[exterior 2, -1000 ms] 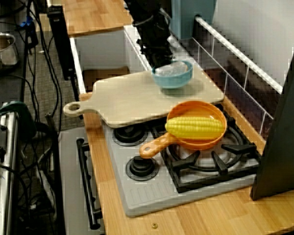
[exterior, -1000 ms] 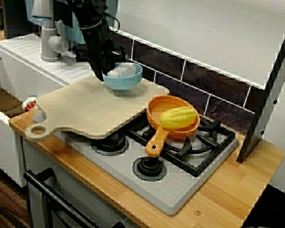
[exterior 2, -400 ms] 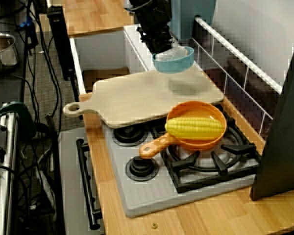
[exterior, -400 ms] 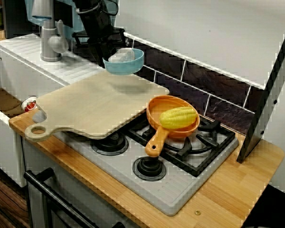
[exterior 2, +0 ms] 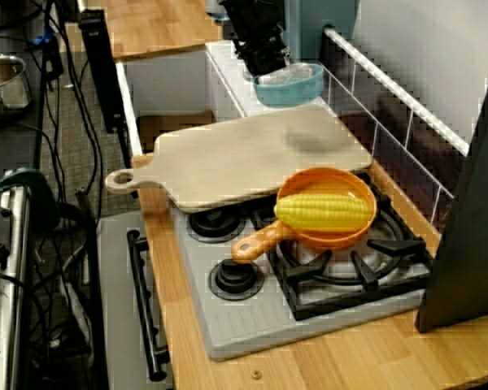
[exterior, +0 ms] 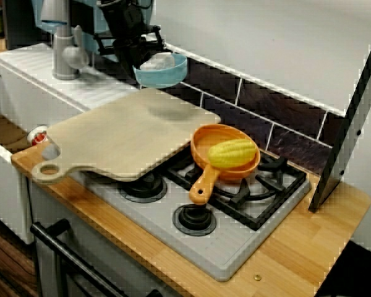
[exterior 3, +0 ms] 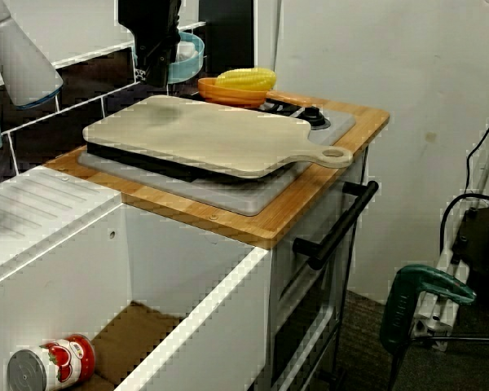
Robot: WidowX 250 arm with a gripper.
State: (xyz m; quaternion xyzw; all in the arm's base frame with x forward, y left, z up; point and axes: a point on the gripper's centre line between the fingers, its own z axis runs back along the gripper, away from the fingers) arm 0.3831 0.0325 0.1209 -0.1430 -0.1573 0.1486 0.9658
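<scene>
gripper clenched on the rim of the blue bowl, aloft above the far end of the wooden cutting board, near the tiled wall, well apart from the orange pan with corn; best carried level and clear of the wall, so the pale contents stay in.

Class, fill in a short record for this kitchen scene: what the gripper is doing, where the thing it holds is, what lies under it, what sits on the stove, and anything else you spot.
arm: gripper, jaws shut on the rim of the blue bowl
bowl: in the air, with a pale thing inside, too blurred to name
below: wooden cutting board, lying over part of the stove
on stove: orange pan with a corn cob in it
elsewhere: tomato can lying in the white basin
</scene>
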